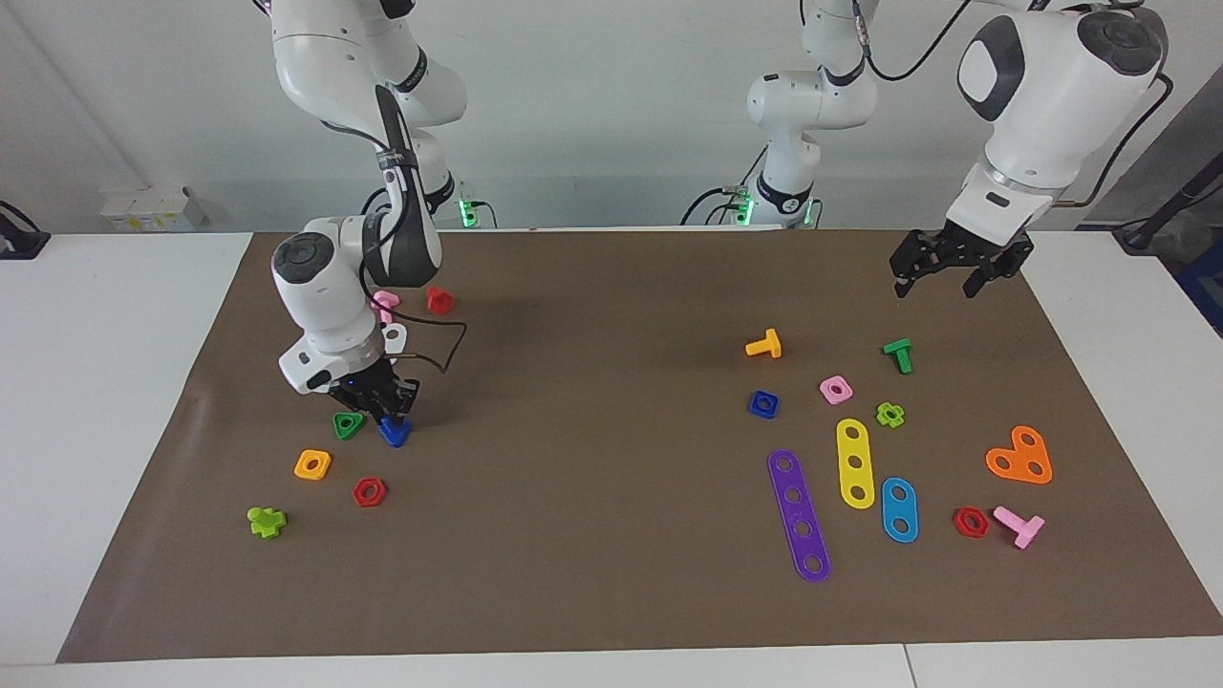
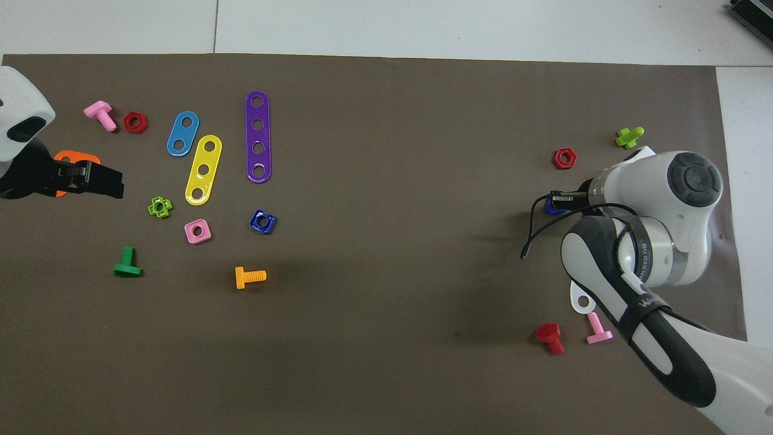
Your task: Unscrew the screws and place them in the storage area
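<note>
Right gripper down, releasing blue bolt | left gripper raised

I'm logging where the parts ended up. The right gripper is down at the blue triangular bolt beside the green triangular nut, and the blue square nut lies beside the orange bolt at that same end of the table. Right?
Not quite. The blue square nut does lie beside the orange bolt, but at the left arm's end of the table, as the facing view shows. The right gripper is down at the blue triangular bolt beside the green triangular nut.
</note>
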Tool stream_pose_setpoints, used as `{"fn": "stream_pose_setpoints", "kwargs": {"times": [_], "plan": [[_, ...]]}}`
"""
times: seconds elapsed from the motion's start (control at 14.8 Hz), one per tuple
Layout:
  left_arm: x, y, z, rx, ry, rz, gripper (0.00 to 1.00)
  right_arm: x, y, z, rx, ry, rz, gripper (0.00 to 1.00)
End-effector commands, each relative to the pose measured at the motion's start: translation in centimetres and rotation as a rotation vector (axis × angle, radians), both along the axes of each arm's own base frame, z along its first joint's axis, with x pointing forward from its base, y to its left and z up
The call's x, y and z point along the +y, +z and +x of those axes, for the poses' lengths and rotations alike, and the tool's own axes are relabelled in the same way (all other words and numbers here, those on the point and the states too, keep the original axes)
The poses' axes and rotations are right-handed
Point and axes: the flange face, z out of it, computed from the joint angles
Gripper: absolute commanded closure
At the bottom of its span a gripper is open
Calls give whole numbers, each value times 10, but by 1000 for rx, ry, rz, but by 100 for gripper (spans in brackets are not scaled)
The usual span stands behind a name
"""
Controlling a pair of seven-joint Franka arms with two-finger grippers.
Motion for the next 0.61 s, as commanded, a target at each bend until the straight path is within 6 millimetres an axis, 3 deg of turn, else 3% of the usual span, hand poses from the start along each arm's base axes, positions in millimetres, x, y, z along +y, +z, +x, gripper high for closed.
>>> {"fn": "stream_pose_setpoints", "kwargs": {"times": [0.0, 0.2, 0.41, 0.54], "plan": [[4, 1, -8, -20, -19, 14, 0, 3, 10, 1, -26, 11, 25, 0], [4, 1, -8, -21, -19, 14, 0, 4, 57, 15, -46, -3, 26, 0], [4, 0, -8, -21, -19, 14, 0, -6, 127, 24, -41, -26, 31, 0], [4, 1, -8, -23, -19, 13, 0, -14, 173, 16, -41, -34, 34, 0]]}}
